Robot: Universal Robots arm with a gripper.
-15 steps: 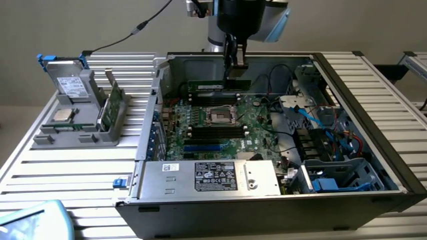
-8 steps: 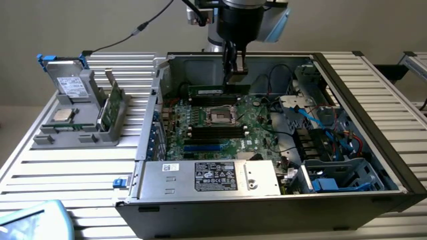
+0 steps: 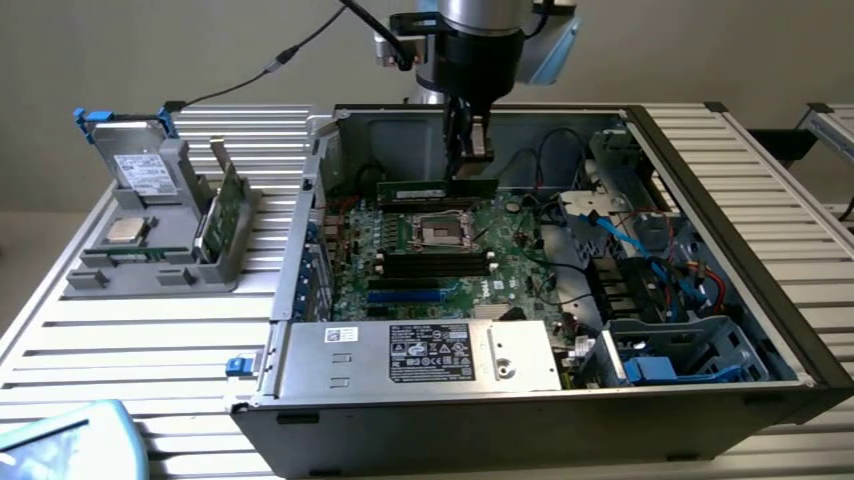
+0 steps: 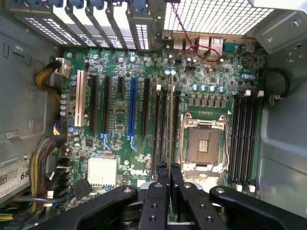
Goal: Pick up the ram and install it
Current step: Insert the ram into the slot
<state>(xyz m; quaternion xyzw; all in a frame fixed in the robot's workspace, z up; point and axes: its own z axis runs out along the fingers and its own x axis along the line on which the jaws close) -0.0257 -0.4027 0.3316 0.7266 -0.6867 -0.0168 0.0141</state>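
Gripper (image 3: 467, 160): its fingers were pinched tight on the ram (image 3: 437, 190), a little off the middle.
Ram: it hung on its long edge inside the computer case (image 3: 727, 190), over the green board (image 4: 120, 120) and above the black slots (image 4: 160, 129) beside the processor socket (image 4: 203, 143). It was not in a slot yet.
Could miss: if the ram was not lined up with a slot, it might hit the slot's edge.
Could tip: held off-centre, one end might go in first and jam.
Could break: a hard push while crooked might hurt the ram.
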